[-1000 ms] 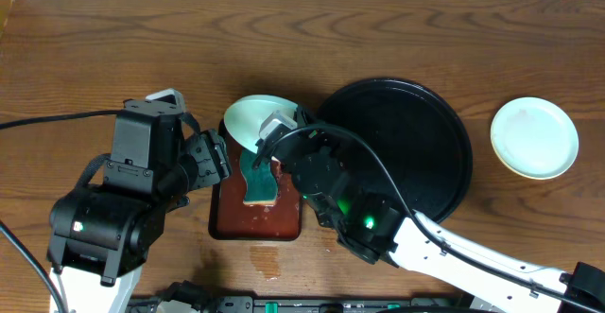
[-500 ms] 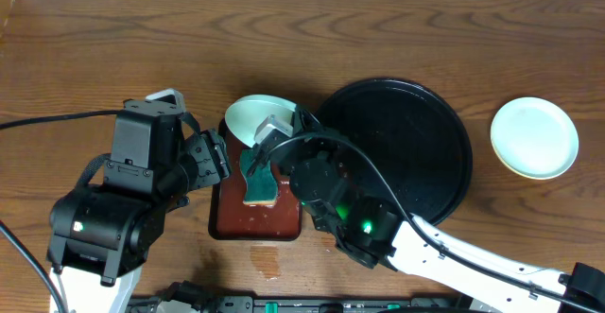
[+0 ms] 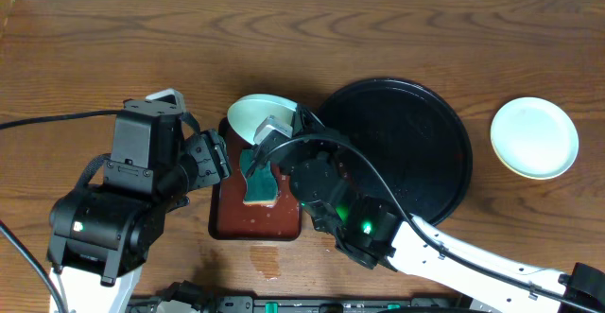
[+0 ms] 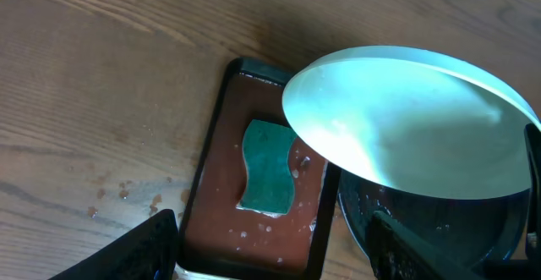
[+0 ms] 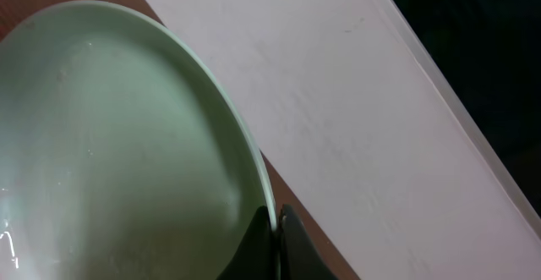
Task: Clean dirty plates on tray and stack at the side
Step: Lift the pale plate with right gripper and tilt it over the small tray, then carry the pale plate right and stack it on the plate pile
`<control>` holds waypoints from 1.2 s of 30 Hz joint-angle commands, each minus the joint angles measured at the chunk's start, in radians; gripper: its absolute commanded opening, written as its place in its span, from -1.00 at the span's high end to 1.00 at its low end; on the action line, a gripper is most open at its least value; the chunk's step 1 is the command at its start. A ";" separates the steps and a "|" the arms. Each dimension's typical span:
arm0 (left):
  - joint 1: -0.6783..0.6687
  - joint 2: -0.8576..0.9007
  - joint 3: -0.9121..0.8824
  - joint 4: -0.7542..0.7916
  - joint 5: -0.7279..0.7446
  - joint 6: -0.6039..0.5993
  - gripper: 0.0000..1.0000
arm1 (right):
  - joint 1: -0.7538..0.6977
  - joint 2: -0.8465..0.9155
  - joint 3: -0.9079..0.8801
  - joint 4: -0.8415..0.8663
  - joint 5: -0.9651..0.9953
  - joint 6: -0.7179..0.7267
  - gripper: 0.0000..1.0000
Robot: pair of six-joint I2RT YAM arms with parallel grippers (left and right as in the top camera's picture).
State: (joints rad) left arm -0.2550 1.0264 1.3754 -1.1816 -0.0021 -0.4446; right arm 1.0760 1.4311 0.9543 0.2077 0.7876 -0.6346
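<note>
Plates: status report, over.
Right gripper shut on mint plate rim, tilted above sponge tray. Left gripper open, empty. Second plate sits right of black tray.

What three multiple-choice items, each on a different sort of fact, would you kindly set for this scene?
1. How many plates lie on the large round black tray? A: none. B: two. C: three.
2. Where does the green sponge lie? A: on the black tray. B: on bare wood. C: in the rectangular reddish-brown tray.
3. How is the right gripper? A: open. B: shut on the rim of the pale mint round plate. C: hidden.
Answers: A, its black surface shows bare; C, the black rim surrounds it; B, the wrist view shows the rim pinched.
</note>
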 commanded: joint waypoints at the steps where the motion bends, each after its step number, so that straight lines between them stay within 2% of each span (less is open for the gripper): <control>1: 0.006 -0.002 0.013 -0.004 0.002 0.003 -0.43 | 0.012 -0.018 0.009 0.010 0.028 -0.003 0.98; 8: 0.006 -0.002 0.013 -0.004 0.002 0.003 -0.44 | 0.011 -0.018 0.009 0.003 0.035 0.016 0.98; 16: 0.006 0.000 0.013 -0.003 0.002 0.003 -0.44 | -0.042 -0.017 0.009 -0.259 -0.060 0.428 0.98; 22: 0.006 0.013 0.013 -0.003 0.002 0.003 -0.46 | -0.091 -0.083 0.009 -0.277 0.072 0.485 0.98; 25: 0.006 0.024 0.012 -0.002 0.002 0.002 -0.46 | -0.204 -0.152 0.009 -0.358 0.007 0.593 0.98; 31: 0.006 0.039 0.012 -0.003 0.002 0.002 -0.46 | -0.607 -0.240 0.009 -0.641 -0.481 0.935 0.98; 36: 0.006 0.040 0.012 -0.002 0.002 0.002 -0.46 | -1.057 -0.241 0.009 -0.700 -0.880 0.966 0.98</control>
State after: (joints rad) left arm -0.2550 1.0660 1.3754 -1.1809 -0.0017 -0.4446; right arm 0.1986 1.2026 0.9562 -0.4805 0.2295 0.2249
